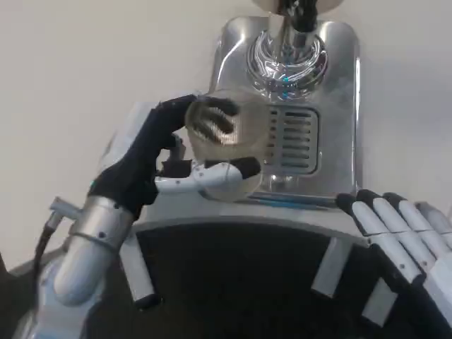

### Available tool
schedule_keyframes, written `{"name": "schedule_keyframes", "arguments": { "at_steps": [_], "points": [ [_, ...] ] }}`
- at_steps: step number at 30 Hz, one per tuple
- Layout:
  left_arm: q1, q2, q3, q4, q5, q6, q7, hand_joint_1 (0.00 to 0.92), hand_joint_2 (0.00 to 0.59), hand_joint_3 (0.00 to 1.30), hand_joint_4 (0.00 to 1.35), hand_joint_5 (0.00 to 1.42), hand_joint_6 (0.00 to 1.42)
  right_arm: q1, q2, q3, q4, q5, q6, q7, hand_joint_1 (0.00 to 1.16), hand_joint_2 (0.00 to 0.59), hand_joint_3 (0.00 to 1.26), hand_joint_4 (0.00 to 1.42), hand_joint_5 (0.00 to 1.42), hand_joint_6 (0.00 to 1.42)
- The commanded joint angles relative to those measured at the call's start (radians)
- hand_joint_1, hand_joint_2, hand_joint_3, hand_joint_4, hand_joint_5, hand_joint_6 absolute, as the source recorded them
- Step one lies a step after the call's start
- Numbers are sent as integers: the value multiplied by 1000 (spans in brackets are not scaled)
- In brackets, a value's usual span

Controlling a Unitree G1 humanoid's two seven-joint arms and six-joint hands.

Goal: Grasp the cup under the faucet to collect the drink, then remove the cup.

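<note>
Cup (227,145) at frame centre, gripped by the left hand (166,159), looks ready to slide under the faucet (291,32); right hand (395,222) lies open, empty.

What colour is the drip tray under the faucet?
Shiny silver metal, with a dark slotted grille, seen in the head view.

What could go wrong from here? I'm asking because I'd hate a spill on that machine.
The left hand holds the clear cup over the drip tray, seemingly off to the side of the faucet, so drink might miss it. The cup looks tilted and could spill. The right hand rests apart, giving no support.
</note>
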Motion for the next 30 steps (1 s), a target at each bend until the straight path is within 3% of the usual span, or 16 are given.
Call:
{"name": "schedule_keyframes", "arguments": {
  "at_steps": [1, 10, 14, 23, 30],
  "points": [
    [-84, -5, -26, 129, 28, -86, 43, 776, 115, 1063, 1269, 1364, 1424, 12, 23, 17, -9, -5, 8, 1, 546, 462, 41, 0, 0, 0],
    [-236, -15, -72, 385, 84, -203, 119, 776, 115, 1064, 1269, 1364, 1424, 17, 50, 54, -18, -38, 9, -2, 531, 476, 54, 0, 0, 0],
    [-287, -33, -76, 466, 83, -225, 138, 776, 115, 1064, 1269, 1364, 1424, 5, 68, 33, -18, -25, -4, 8, 529, 474, 54, 0, 0, 0],
    [-373, -64, -86, 594, 88, -257, 181, 776, 115, 1065, 1255, 1364, 1424, -78, 63, -15, -18, 15, 29, 85, 523, 470, 57, 0, 0, 0],
    [-425, -79, -91, 668, 90, -272, 209, 775, 116, 1061, 1255, 1364, 1424, -97, 76, -25, -18, 23, 33, 112, 497, 475, 65, 0, 0, 0]
  ]
}}
